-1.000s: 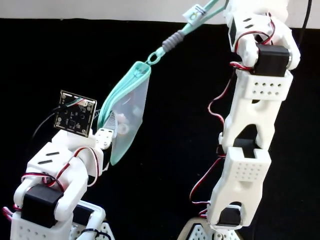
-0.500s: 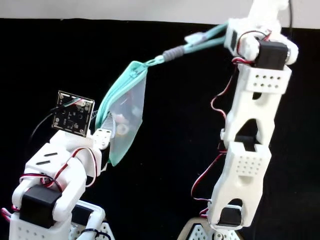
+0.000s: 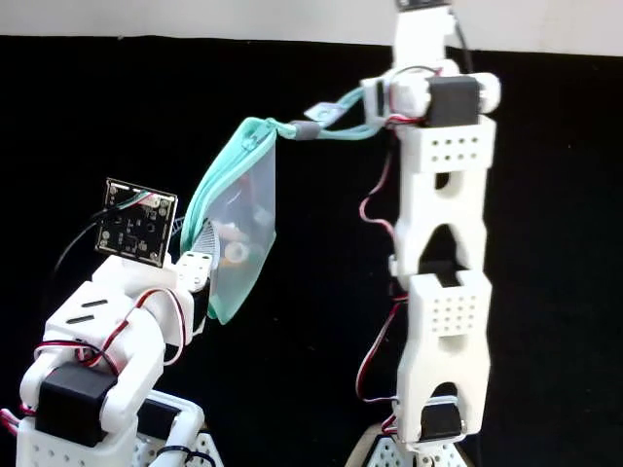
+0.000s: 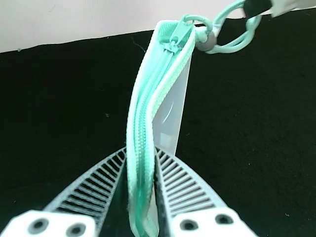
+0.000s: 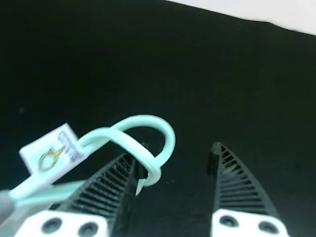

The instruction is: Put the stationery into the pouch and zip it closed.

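My left gripper (image 3: 202, 261) holds a mint-green pouch (image 3: 237, 219) with a translucent side up above the black table. In the left wrist view the left gripper (image 4: 141, 159) is shut on the pouch's zipper edge (image 4: 143, 113), and the zipper slider (image 4: 174, 37) sits at the far end. Small stationery items (image 3: 234, 248) show through the pouch's side. A mint strap (image 3: 336, 109) runs from the slider end to my right gripper (image 3: 378, 95). That right gripper (image 5: 175, 153) is open, with the strap loop (image 5: 148, 140) hooked over one finger (image 5: 111, 190).
A white tag (image 5: 52, 152) with a small gold mark hangs on the strap. The right arm (image 3: 440, 243) stands tall to the right of the pouch. Black cloth (image 3: 292, 389) covers the table, with a pale wall (image 3: 195, 15) behind.
The right arm has swung left toward the pouch, bringing the strap end lower and closer. The pouch has shifted slightly left in the left gripper's hold.
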`<control>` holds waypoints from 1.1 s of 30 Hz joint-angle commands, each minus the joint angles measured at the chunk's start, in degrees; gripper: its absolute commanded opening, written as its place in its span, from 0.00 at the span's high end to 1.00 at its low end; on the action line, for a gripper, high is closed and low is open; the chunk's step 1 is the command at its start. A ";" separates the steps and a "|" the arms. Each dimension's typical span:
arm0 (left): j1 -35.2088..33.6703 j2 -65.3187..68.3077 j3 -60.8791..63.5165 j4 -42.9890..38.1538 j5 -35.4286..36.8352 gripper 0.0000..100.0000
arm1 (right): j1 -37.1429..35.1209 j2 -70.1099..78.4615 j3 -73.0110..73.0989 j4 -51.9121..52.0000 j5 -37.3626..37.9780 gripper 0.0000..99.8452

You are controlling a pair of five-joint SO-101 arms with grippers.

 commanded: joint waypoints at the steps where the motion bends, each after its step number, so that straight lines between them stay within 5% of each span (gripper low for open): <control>1: -0.92 0.22 -0.13 0.18 -0.35 0.99 | -2.95 -0.66 -0.13 0.92 0.62 0.79; 15: -12.53 0.22 -0.22 -8.97 -0.53 0.99 | -9.71 -1.10 14.02 0.92 0.62 0.74; 33: -25.19 0.75 -6.37 -14.07 -13.98 0.99 | -9.71 -1.19 14.02 0.92 -1.85 0.74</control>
